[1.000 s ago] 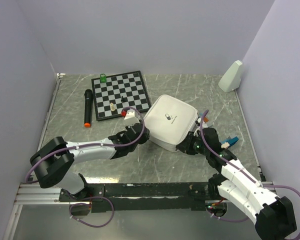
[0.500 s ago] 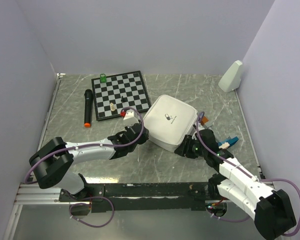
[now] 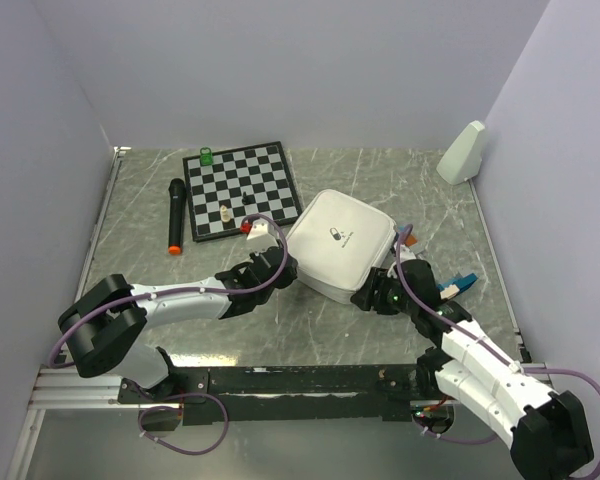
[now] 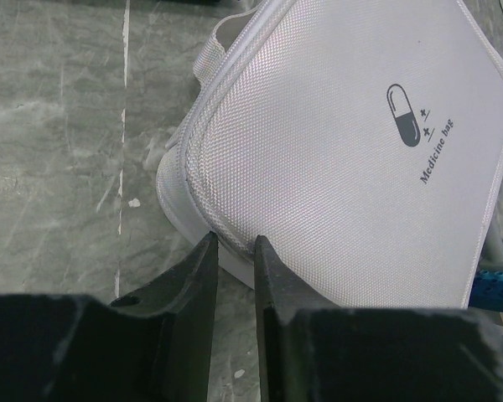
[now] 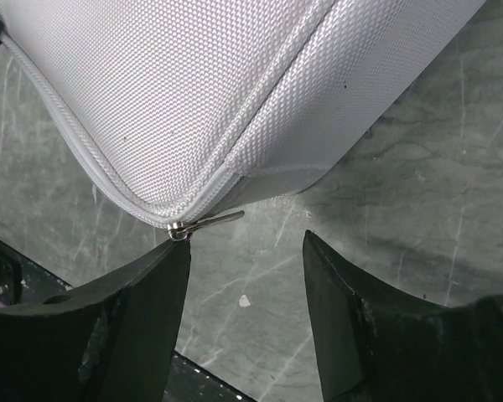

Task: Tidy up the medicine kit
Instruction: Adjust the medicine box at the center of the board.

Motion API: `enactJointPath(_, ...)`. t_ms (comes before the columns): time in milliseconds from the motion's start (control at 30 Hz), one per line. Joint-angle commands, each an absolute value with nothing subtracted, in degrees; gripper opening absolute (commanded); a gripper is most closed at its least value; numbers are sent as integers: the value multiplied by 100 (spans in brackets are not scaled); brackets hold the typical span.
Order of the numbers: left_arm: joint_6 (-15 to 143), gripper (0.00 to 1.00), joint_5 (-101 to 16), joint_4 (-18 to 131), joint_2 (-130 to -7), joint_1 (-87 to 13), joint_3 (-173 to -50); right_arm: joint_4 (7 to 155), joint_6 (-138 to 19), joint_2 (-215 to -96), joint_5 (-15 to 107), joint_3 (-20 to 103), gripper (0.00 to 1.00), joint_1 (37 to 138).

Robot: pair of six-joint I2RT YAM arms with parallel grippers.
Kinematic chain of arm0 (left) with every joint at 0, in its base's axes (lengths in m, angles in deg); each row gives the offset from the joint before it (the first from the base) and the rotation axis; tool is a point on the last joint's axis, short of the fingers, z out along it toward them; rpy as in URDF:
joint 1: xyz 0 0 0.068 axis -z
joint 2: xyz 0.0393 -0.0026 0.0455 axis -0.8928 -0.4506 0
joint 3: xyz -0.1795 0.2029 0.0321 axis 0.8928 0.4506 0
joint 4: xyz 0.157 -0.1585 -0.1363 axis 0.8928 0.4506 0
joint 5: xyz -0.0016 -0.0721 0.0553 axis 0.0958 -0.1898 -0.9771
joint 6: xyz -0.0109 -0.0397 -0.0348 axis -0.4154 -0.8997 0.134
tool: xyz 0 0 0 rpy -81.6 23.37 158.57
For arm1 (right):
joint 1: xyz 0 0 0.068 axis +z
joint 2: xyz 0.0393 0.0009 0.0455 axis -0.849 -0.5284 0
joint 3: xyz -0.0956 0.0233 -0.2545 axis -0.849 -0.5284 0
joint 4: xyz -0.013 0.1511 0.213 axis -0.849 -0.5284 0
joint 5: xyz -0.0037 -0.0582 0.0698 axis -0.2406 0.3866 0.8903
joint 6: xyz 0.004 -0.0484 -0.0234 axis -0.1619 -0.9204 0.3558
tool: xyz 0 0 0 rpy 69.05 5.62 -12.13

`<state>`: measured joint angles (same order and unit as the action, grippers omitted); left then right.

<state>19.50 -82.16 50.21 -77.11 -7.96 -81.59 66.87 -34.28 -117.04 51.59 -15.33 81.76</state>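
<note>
The medicine kit (image 3: 340, 245) is a white square soft case with a pill logo, lying closed on the marble table. My left gripper (image 3: 285, 266) is at its left corner. In the left wrist view the kit (image 4: 344, 151) fills the upper right of the frame, and my left gripper (image 4: 232, 243) is shut on the lower edge of the kit's corner below the zip seam. My right gripper (image 3: 366, 297) is at the kit's near corner. In the right wrist view it (image 5: 246, 239) is open, and the metal zip pull (image 5: 210, 223) on the kit (image 5: 176, 92) sits just at the tip of its left finger (image 5: 163, 276).
A black-and-white chessboard (image 3: 242, 188) with a few small pieces lies behind the kit to the left. A black microphone (image 3: 176, 213) with an orange end lies left of the board. A white wedge-shaped object (image 3: 462, 152) stands at the back right. A blue item (image 3: 458, 284) lies by my right arm.
My right gripper has shifted a little left along the kit's near corner towards the zip pull. My left arm has not moved.
</note>
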Motion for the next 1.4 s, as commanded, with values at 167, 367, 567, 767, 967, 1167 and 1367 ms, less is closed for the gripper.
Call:
enactJointPath(167,2342,26,-8115,5664,-7669,-794,-8062,7172,-3851,-12026,4774,-1107,55,8183)
enactJointPath(367,2483,25,-8080,5620,-7695,-794,-8088,7436,-4019,-11947,4659,-1142,55,8184)
enactJointPath(567,2615,29,-8098,5541,-7467,-925,-8018,6884,-3914,-11798,4993,-738,67,8183)
enactJointPath(767,3124,51,-7808,5338,-7107,-1224,-8149,6223,-3413,-11463,4809,-307,95,8166)
enactJointPath(967,3380,67,-7660,5225,-6211,-1277,-7966,5722,-3035,-12314,4378,255,96,7816)
enactJointPath(1167,3187,64,-6131,4522,-5735,-1260,-7342,5792,-2929,-13027,4598,352,78,7164)
enactJointPath(1367,3064,60,-5435,3784,-6393,-1224,-7068,6037,-2999,-13564,4817,450,58,6918)
